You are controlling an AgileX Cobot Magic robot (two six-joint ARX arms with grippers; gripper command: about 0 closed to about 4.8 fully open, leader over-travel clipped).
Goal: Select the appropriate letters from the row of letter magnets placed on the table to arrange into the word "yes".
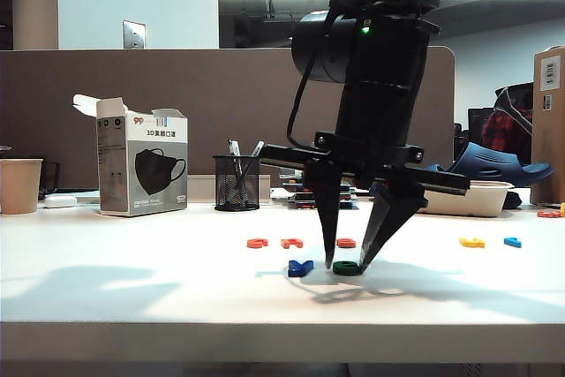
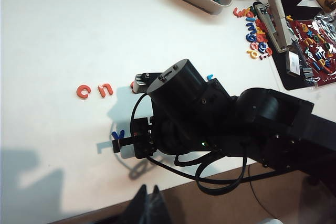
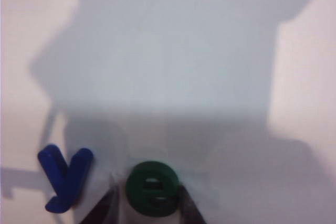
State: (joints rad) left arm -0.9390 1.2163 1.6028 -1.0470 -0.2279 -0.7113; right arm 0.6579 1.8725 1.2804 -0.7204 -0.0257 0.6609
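The green E (image 1: 347, 268) (image 3: 152, 187) lies flat on the table (image 1: 132, 280) just right of the dark blue Y (image 1: 300, 267) (image 3: 65, 177) (image 2: 118, 136). My right gripper (image 1: 346, 263) (image 3: 147, 195) points down over the E, open. Its fingertips (image 3: 184, 203) straddle the letter, with a thin gap on the Y side. Three orange-red letters (image 1: 257, 242) lie in a row behind; the one (image 1: 346, 242) behind the gripper is partly hidden, and I cannot tell which is the S. My left gripper (image 2: 149, 188) hangs shut at the table's front edge, holding nothing.
A yellow letter (image 1: 471, 242) and a light blue one (image 1: 512, 241) lie at the right of the row. A mask box (image 1: 141, 165), mesh pen cup (image 1: 237, 183) and paper cup (image 1: 19, 184) stand at the back. A white tray (image 2: 210, 4) holds spare letters.
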